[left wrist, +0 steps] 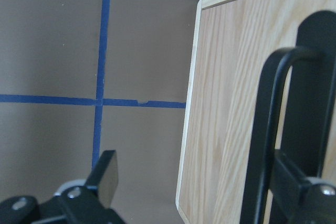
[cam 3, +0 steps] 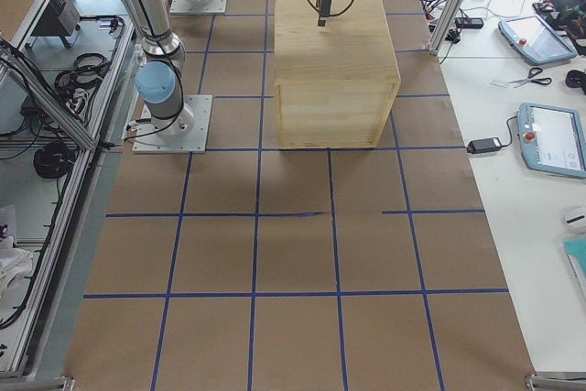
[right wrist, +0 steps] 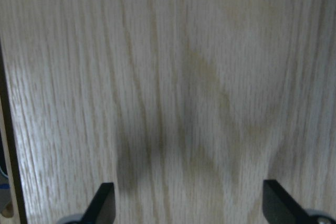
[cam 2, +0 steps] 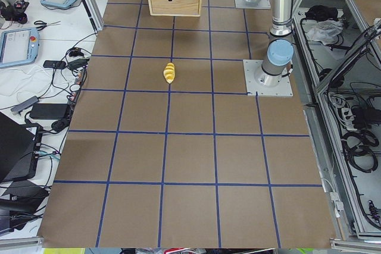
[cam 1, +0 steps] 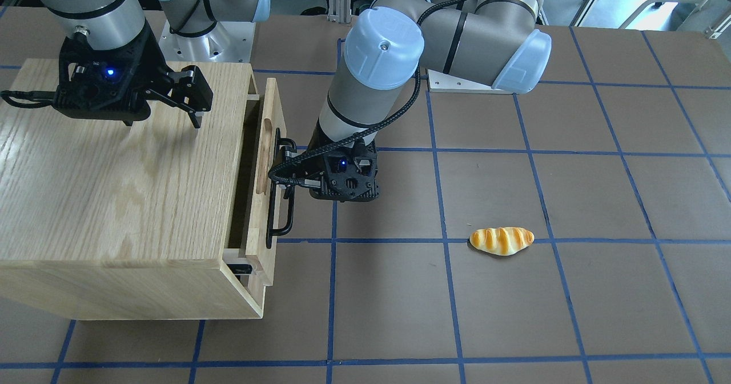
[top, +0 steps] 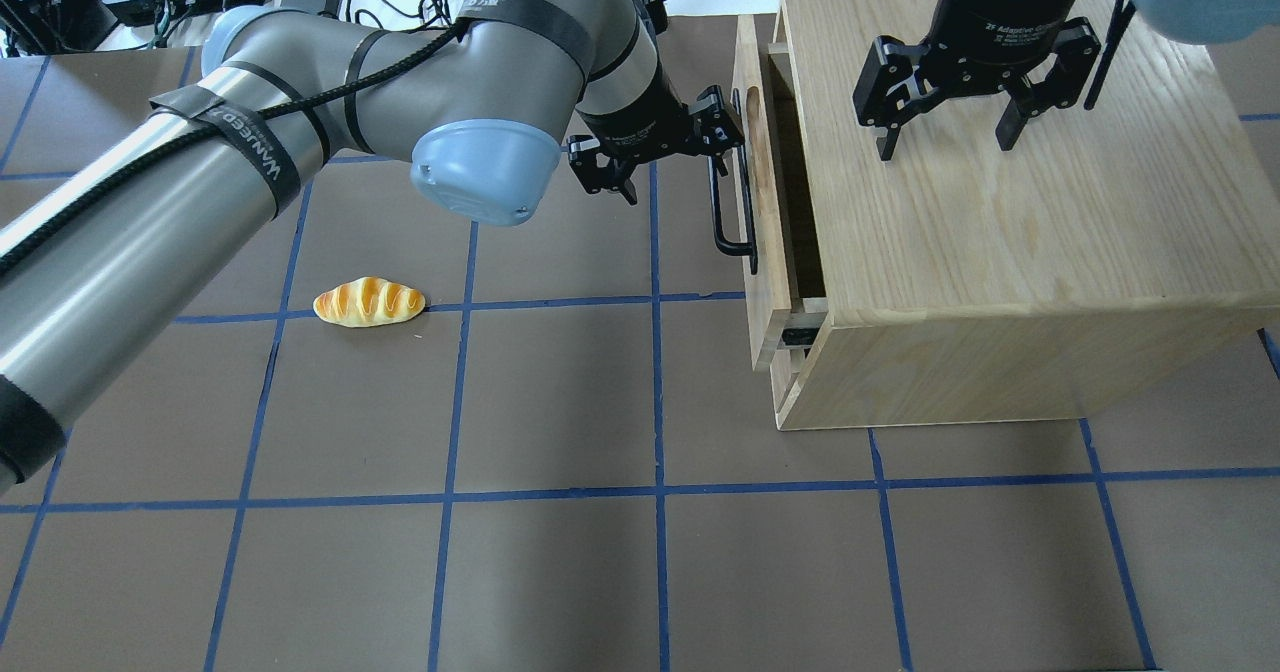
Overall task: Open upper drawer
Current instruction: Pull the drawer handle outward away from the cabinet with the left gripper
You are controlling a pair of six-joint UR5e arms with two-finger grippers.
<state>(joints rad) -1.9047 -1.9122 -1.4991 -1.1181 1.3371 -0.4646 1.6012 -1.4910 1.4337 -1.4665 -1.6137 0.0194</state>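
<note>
The upper drawer (top: 757, 192) is pulled a little way out of the oak cabinet (top: 1000, 242), with a dark gap behind its front panel (cam 1: 267, 161). Its long black bar handle (top: 722, 202) also shows in the front view (cam 1: 281, 224) and, close up, in the left wrist view (left wrist: 265, 129). My left gripper (top: 672, 164) is open. One finger (left wrist: 296, 184) sits hooked between the handle and the panel, the other finger (left wrist: 104, 174) stands free over the table. My right gripper (top: 945, 142) is open and empty just above the cabinet top (right wrist: 184, 77).
A bread roll (top: 368, 302) lies on the brown table, left of the cabinet in the overhead view; it also shows in the front view (cam 1: 501, 240). Blue tape lines grid the table. The lower drawer front sits under the upper one, mostly hidden.
</note>
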